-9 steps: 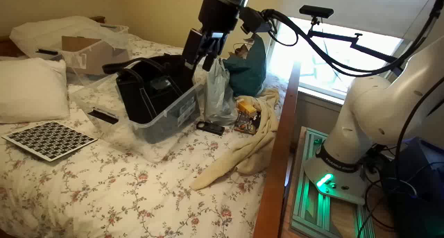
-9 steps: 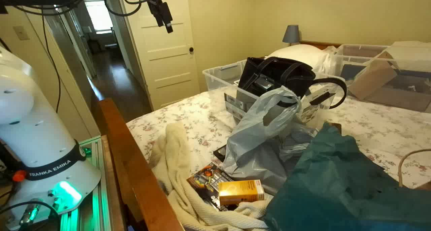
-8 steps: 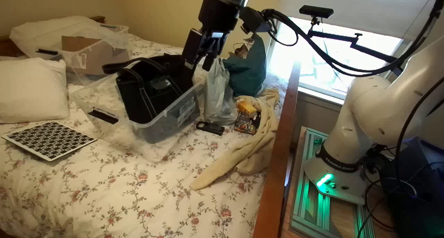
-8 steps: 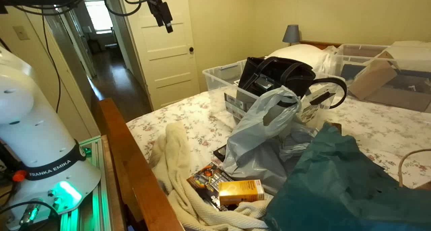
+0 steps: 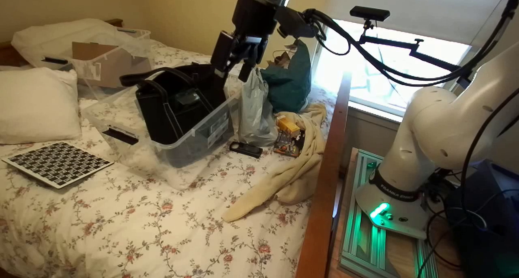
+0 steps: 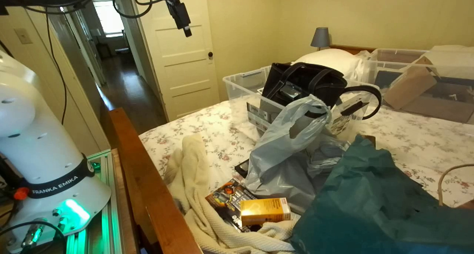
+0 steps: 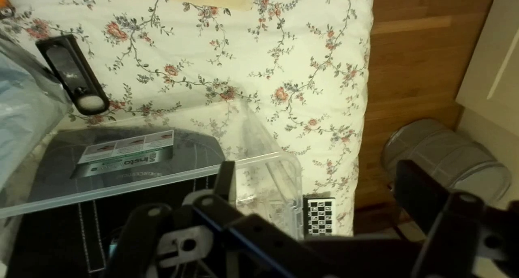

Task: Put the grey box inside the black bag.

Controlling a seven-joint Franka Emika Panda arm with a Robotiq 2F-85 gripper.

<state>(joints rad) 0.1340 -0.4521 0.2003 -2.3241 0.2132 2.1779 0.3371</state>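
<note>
Plainly, my pincer (image 5: 232, 73) hangs with its two jaws spread wide. The black bag (image 5: 158, 118) sits in the translucent bin (image 5: 164, 146), poking up above its rim; which thing is the grey box, I cannot tell.

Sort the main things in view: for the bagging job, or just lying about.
For the job:
black bag
gripper, open
grey box, which I cannot pick out for certain

Lying about:
translucent bin, though it holds the bag
teal bag
yellow-orange box
checkered board
cream blanket
pale plastic bag
</note>
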